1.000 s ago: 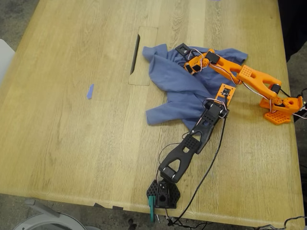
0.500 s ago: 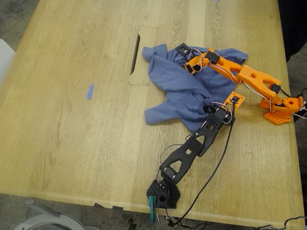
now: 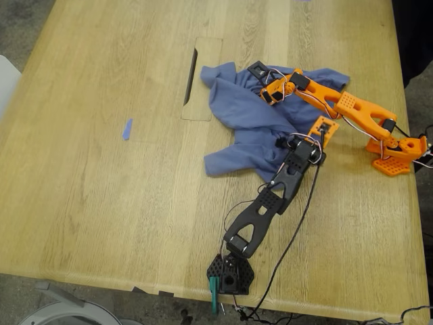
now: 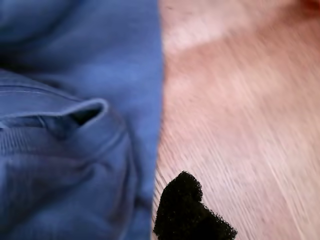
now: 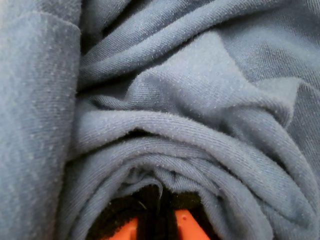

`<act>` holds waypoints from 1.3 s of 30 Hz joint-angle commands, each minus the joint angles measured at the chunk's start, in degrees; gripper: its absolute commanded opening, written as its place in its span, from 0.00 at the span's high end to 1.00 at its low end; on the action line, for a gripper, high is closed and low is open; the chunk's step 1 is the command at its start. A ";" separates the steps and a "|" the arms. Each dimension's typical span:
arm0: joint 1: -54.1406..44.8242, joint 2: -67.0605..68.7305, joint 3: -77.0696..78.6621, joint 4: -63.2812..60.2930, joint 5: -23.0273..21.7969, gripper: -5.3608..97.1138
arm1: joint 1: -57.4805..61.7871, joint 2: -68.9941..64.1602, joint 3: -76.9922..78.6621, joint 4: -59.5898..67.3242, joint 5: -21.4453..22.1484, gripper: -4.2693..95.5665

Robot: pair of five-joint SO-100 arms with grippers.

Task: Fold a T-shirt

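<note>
Blue T-shirt crumpled | my second gripper clamps it | my first gripper (state unclear) shifted back.

First wrist view is motion-blurred; only one dark jaw tip of my first gripper shows, cut by the frame edge, so its opening can't be told. My second gripper is buried in T-shirt folds, only orange and black bits visible, grip unclear. Chest print hidden in the crumple. Tabletop corners cut off in the exterior view. Small blue scrap too small to identify.
</note>
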 commanded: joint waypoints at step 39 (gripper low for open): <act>-12.39 -7.56 -1.93 -2.90 -3.08 0.95 | 2.81 14.33 -0.79 11.25 -0.88 0.96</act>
